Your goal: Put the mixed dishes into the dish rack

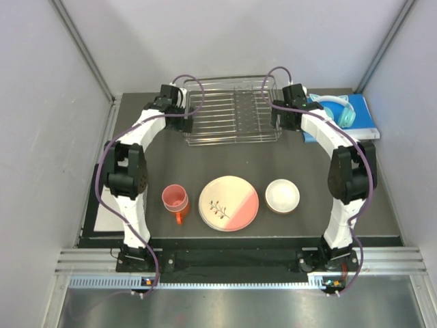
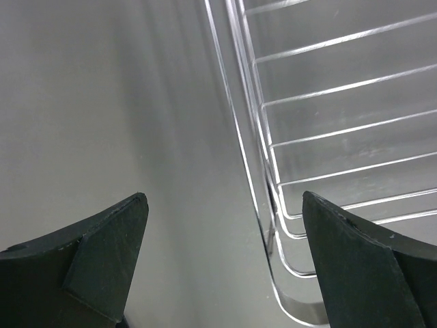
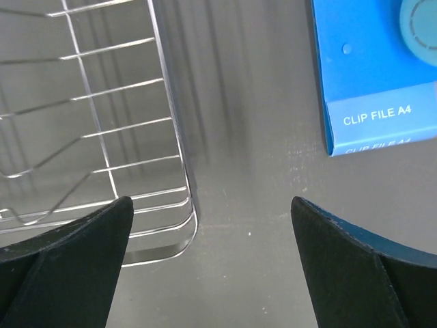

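Note:
The silver wire dish rack (image 1: 232,113) stands empty at the back middle of the dark mat. My left gripper (image 1: 181,123) is open and empty at the rack's near left corner, which shows in the left wrist view (image 2: 236,123), (image 2: 222,198). My right gripper (image 1: 283,123) is open and empty at the rack's near right corner (image 3: 171,116), (image 3: 212,201). Near the front lie a pink tumbler (image 1: 175,197) sitting in an orange handled mug (image 1: 181,217), a cream-and-pink sprig-patterned plate (image 1: 229,203), and a small white dish with an orange edge (image 1: 282,196). No mint-green bowl is in view.
A blue book (image 1: 365,121) marked "CLIP FILE A4" (image 3: 369,61) lies right of the rack with teal headphones (image 1: 339,109) on it (image 3: 420,20). Grey walls close in the table on three sides.

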